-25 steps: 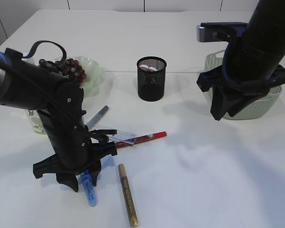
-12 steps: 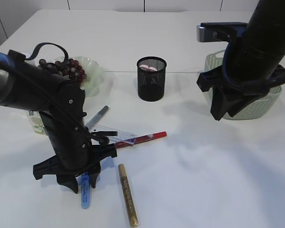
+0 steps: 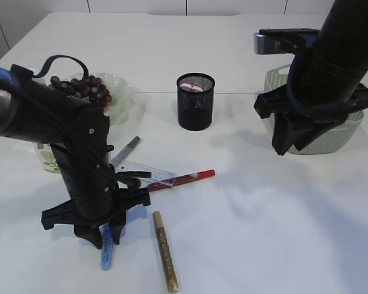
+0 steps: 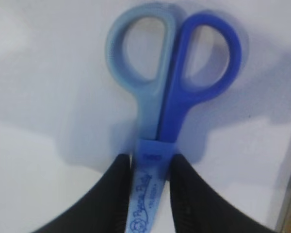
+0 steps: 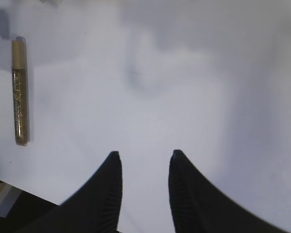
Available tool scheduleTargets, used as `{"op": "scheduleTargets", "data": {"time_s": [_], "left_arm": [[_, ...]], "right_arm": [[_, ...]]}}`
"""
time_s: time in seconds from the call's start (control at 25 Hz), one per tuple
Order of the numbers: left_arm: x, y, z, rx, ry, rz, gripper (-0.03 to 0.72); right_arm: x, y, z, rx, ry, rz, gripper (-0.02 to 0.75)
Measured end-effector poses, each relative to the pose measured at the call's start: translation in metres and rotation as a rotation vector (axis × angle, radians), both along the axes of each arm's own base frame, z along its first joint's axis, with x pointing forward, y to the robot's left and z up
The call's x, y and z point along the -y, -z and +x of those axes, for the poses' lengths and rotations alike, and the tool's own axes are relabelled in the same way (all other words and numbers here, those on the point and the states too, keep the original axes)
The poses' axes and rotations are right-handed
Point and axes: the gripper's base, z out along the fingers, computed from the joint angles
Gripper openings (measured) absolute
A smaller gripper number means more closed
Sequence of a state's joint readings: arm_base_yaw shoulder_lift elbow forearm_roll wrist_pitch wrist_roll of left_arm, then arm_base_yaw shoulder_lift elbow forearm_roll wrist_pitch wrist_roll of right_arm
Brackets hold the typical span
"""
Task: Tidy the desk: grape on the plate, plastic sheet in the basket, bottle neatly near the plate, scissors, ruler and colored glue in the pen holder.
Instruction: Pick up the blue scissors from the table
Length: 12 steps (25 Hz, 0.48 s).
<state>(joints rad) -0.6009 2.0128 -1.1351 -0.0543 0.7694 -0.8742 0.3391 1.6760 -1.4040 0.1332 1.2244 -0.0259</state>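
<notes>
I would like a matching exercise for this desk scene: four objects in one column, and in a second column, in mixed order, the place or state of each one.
Column 1
1. scissors
2. grapes
3. gold glue pen
4. pen holder

Column 2
A. lying alone on the table, near the front edge
B. standing upright at the middle of the table
C. between the fingers of the left gripper
D. on the green plate

Pairs: 1-C, 2-D, 3-A, 4-B

Blue scissors closed, flat on white table, grapes on green plate
</notes>
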Motion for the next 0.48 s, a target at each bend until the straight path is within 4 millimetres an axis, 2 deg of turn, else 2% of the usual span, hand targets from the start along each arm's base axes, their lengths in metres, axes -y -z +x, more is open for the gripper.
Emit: {"op": "scheduleTargets", "data": {"time_s": [0.16, 0.48], "left_arm": [[0.0000, 0.0000, 0.0000, 0.002, 0.043, -0.001, 0.173], [-0.0015, 0.0000, 0.0005, 0.008, 0.084, 0.016, 0.169]], "right_arm": [[0.0000, 0.0000, 0.0000, 0.000, 0.000, 0.000, 0.276], [0.0000, 0.0000, 0.0000, 0.000, -0.002, 0.000, 0.276]]}}
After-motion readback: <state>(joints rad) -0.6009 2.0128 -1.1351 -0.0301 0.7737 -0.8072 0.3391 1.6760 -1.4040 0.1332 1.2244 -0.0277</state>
